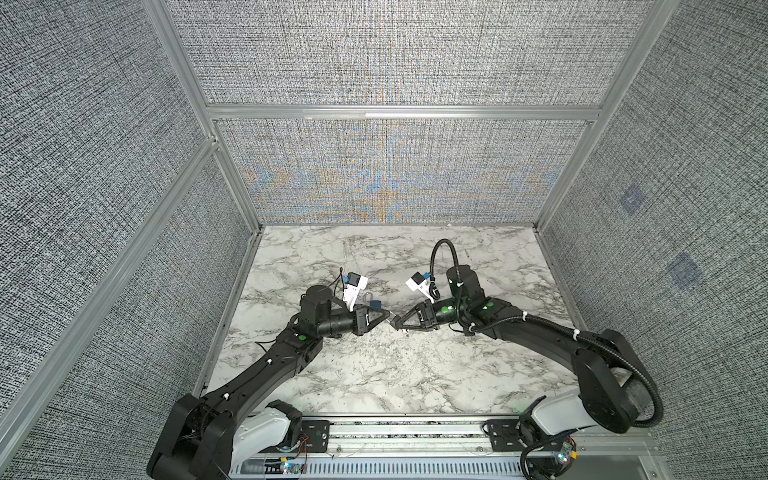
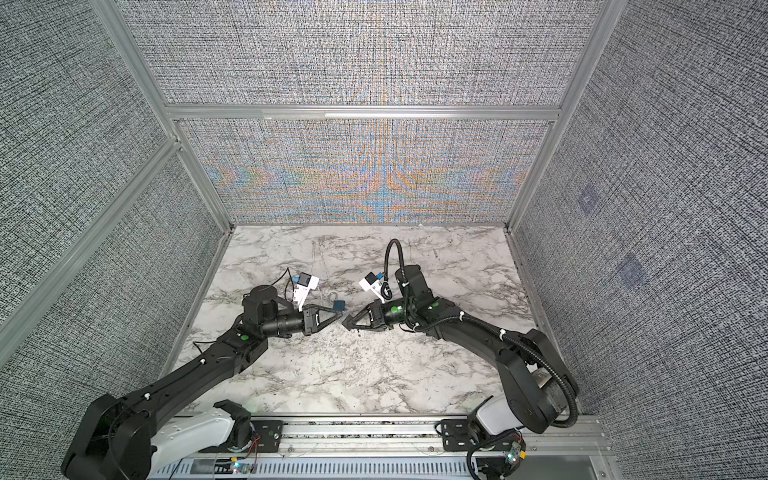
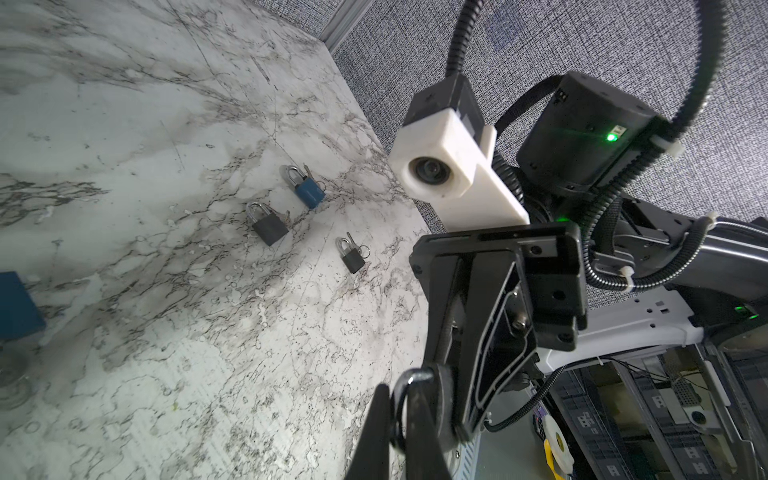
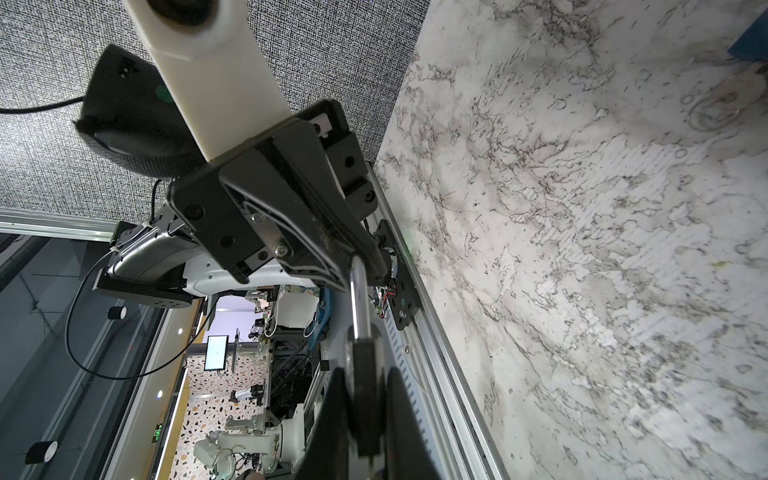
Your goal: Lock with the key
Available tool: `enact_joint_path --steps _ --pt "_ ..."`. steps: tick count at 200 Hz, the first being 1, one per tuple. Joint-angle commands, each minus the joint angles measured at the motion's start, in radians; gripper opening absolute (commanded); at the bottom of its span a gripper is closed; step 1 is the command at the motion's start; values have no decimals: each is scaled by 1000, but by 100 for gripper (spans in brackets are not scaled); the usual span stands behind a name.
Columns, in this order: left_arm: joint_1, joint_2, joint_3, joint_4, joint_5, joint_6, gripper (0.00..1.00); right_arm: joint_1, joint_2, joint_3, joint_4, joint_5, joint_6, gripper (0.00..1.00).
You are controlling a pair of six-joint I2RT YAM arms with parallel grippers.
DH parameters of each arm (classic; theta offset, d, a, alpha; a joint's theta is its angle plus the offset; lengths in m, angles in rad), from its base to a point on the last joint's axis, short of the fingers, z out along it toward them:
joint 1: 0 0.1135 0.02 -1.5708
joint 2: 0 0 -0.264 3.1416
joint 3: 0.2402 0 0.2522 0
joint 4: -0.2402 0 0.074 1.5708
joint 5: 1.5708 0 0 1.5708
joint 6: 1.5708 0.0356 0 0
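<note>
A black padlock (image 4: 365,390) hangs above the marble table, held between both grippers. In the right wrist view my right gripper (image 4: 365,415) is shut on its body. Its silver shackle (image 4: 357,291) runs up into my left gripper (image 4: 362,262). In the left wrist view my left gripper (image 3: 399,401) is shut on the shackle loop (image 3: 411,380). In both top views the left gripper (image 1: 384,319) and the right gripper (image 1: 398,324) meet tip to tip at the table's middle. I cannot make out the key of this padlock.
A blue padlock (image 1: 375,304) lies just behind my left gripper. In the left wrist view three more padlocks lie near the right wall: a blue one (image 3: 309,191), a dark grey one (image 3: 269,226) and a small dark one (image 3: 353,259), each with a key beside it.
</note>
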Motion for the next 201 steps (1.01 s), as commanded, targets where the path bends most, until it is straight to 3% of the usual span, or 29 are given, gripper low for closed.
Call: enact_joint_path --steps 1,201 --pt "-17 -5 -14 -23 92 5 0 0 11 29 142 76 27 0" --pt "-58 -1 -79 105 108 -69 0 15 86 86 215 140 54 0"
